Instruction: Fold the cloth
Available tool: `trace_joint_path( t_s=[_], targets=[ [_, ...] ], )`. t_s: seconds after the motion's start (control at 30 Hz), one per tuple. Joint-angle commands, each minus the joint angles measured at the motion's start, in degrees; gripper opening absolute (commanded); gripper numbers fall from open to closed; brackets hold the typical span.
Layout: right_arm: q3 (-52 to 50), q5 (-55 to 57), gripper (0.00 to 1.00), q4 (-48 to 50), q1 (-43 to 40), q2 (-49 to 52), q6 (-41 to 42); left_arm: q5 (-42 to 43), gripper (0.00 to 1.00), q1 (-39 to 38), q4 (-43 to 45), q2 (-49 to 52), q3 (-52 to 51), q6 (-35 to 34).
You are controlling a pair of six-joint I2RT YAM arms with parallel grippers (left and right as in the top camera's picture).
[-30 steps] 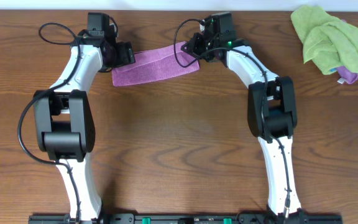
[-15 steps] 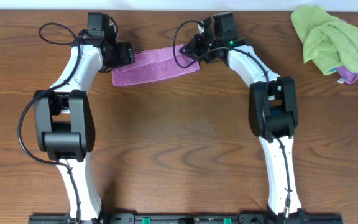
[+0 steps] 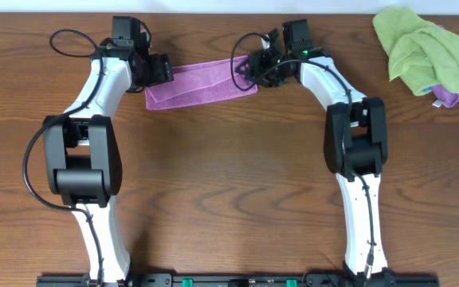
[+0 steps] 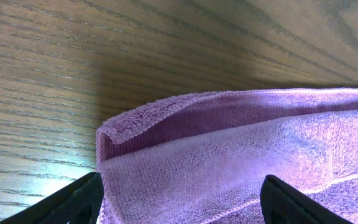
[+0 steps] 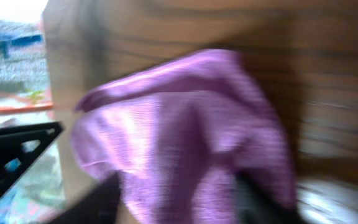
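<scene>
Tabletop (image 3: pixel 229 159): brown wood grain.
Cloth (image 3: pixel 202 85): lay folded into a purple strip near the tabletop's far edge.
Left pincer (image 3: pixel 167 70): stood open, straddling the cloth's left end.
Right pincer (image 3: pixel 248 70): fingers were apart at the cloth's right end.

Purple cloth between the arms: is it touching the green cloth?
Apart. The overhead view shows the purple cloth mid-table and the green cloth bunched at the far right corner, with a wide stretch of bare table between them.

Left arm (image 3: pixel 102 84) and right arm (image 3: pixel 325 80) reaching forward, wrists turned inward, left hand (image 4: pixel 180 198) spread wide, right hand (image 5: pixel 179 196) fingers apart
</scene>
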Motion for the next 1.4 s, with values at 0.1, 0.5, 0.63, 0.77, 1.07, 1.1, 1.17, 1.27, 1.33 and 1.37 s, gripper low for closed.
trace_joint_path(
  t_s=[0.1,0.5,0.63,0.77,1.07,1.1,1.17,1.27,1.33,1.37],
  targets=[
    [0.7,0.3,0.88,0.3,0.5,-1.9,-2.1,-0.4,0.82,0.0,0.0,-0.1,0.7,0.8],
    [1.3,0.2,0.99,-0.3,0.0,-11.0,-8.0,-0.1,0.81,0.0,-2.4,-1.6,2.7,1.8],
    [1.3,1.6,0.99,-4.9,-0.2,-14.2,-13.3,3.5,0.78,-0.1,-4.8,-2.0,5.2,3.0],
    [1.3,11.6,0.99,-15.6,-0.3,-17.9,-22.2,4.2,0.23,-0.7,-5.9,-2.2,5.3,3.4],
    [1.3,32.0,0.99,-34.0,-0.3,-21.6,-37.0,-9.1,0.06,-6.4,-6.7,-2.2,5.3,16.3],
    [1.3,32.0,0.99,-34.7,-0.4,-21.6,-37.0,-9.0,0.06,-6.8,-6.6,-2.2,5.3,17.0],
    [1.3,32.0,0.99,-35.2,-0.4,-21.6,-37.0,-9.0,0.06,-7.3,-6.7,-2.2,5.3,17.1],
    [1.3,31.9,0.94,-35.1,-0.4,-21.6,-37.0,-9.1,0.06,-7.3,-7.5,-2.1,5.2,17.0],
    [1.3,32.0,0.83,-35.0,-0.3,-21.6,-37.6,-10.1,0.06,-7.2,-9.5,-2.1,5.2,17.0],
    [1.3,32.3,0.86,-34.8,-0.2,-21.6,-38.4,-11.3,0.06,-7.2,-9.9,-2.0,5.1,16.5]
  ],
)
